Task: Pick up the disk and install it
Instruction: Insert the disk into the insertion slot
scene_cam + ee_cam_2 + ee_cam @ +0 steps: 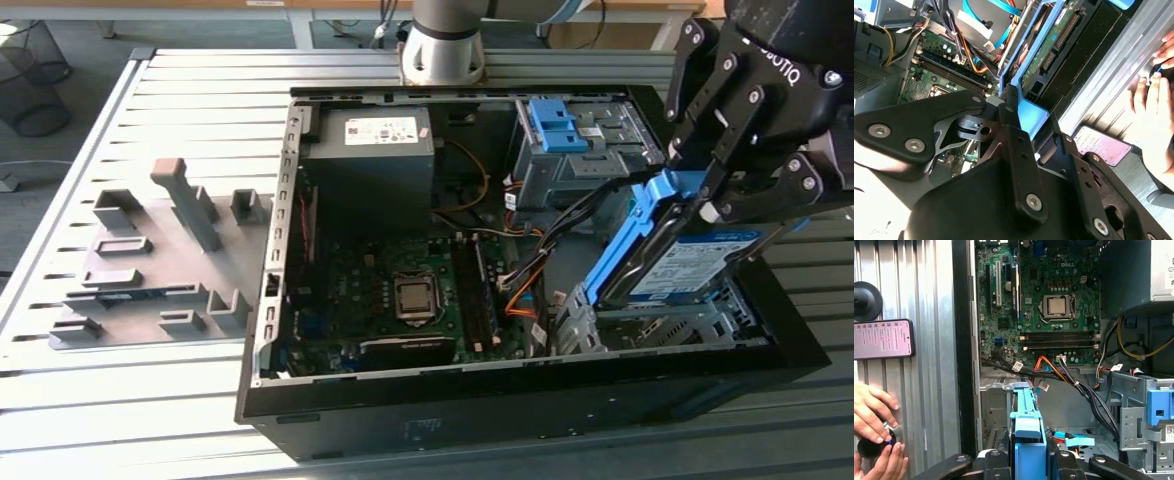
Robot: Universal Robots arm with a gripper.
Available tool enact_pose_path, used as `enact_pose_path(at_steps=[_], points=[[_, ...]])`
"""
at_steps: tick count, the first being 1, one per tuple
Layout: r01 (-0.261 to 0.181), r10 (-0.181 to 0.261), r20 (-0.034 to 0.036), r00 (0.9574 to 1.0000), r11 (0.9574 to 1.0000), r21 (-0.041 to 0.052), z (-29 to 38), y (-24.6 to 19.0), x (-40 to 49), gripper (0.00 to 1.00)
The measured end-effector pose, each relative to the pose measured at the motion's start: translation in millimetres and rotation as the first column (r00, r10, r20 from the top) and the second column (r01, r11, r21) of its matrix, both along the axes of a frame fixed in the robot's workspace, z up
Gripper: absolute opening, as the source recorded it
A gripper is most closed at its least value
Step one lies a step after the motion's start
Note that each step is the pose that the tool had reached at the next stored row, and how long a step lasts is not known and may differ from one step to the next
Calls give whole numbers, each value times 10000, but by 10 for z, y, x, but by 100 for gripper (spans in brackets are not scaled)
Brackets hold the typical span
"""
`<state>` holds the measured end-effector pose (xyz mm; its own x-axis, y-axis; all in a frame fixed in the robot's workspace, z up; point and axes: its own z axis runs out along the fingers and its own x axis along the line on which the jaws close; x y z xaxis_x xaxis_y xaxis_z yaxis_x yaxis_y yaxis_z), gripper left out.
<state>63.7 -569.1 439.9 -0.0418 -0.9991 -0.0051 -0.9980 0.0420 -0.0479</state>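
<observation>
Fingers [1016, 142] pinch the disk [694, 262] by its blue-railed edges, tilted just above the metal cage [667, 325] at a corner of the case [534, 410], so mind that it may jam crooked or, it seems, snag those nearby cables [534, 270].

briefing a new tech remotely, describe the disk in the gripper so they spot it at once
Start at the open black computer case; at its corner on the exterior view's right, the gripper holds the disk tilted over a grey metal bay. It is the flat slab with a white-and-blue label and blue rails, smaller than the grey power-supply box.
</observation>
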Motion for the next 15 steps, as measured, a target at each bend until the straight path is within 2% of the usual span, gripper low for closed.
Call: enact_pose_path(at_steps=[9,11,12,15], points=[[0,0,0,10000,10000,-2,-1,0,0,36],[-1,1,0,10000,10000,-4,-1,0,0,38],[0,0,0,10000,10000,-5,-2,0,0,44],[0,0,0,10000,10000,-4,-50,0,0,44]])
